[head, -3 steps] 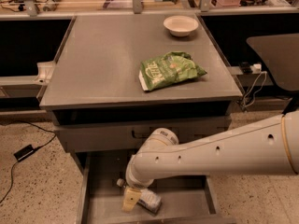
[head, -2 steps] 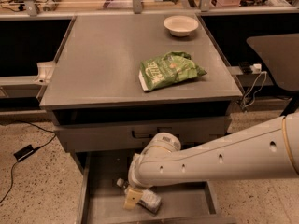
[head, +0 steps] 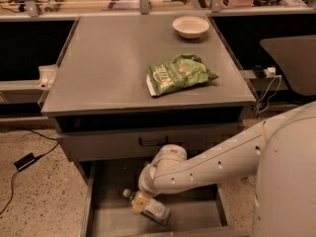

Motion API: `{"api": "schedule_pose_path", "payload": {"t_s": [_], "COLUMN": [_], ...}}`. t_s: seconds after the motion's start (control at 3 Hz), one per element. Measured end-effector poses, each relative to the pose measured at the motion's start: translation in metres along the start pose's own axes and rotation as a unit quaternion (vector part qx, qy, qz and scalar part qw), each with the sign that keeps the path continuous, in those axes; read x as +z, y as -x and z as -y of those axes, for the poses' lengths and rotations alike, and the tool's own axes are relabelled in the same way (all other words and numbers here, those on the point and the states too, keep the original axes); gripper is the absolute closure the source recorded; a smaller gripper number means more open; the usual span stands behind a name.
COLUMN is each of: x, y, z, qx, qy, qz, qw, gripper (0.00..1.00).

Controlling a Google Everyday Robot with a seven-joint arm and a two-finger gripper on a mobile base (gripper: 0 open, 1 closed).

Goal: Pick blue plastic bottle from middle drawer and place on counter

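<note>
– Down in the middle drawer [head: 197,220], what lies on that flat grey metal floor?
– The blue plastic bottle [head: 156,213], on its side. It is smooth clear plastic with a pale label round the body and a small white cap [head: 127,193]. The drawer is a shallow tray with low walls, pulled out beneath a closed drawer front [head: 98,144] with a black loop handle [head: 153,142].
– Which way does it point?
– Its long axis runs slantwise, cap toward the back left, base toward the front right.
– And the gripper?
– The gripper [head: 140,202] is down on the bottle near its neck, at the end of a smooth, rounded white arm [head: 212,164] reaching in from the right. Whether it is clamped on the bottle, I cannot tell.
– The counter?
– The counter [head: 108,68] is matte grey and roughly square. It carries a crinkled green snack bag [head: 178,73] and a round white bowl [head: 190,26].
– Anything different from a second ago?
– The bottle keeps the same slant. The arm's elbow has sunk a little lower, and the gripper has moved lower too
</note>
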State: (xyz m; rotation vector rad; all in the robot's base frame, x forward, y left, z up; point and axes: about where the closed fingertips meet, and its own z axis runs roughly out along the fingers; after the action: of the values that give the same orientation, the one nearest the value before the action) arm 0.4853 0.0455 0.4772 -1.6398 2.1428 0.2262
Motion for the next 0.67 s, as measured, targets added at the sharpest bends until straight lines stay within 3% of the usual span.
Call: {"api": "schedule_pose_path", "payload": {"t_s": [0.33,0.67], "x": [0.057,0.087], "y": [0.007,0.010], "z": [-0.019,-0.035], "qx": [-0.006,-0.012], "qy": [0.042,0.064], "qz": [0.017,0.019], "qw": [0.9990,0.9977], "gripper": [0.00,0.00]}}
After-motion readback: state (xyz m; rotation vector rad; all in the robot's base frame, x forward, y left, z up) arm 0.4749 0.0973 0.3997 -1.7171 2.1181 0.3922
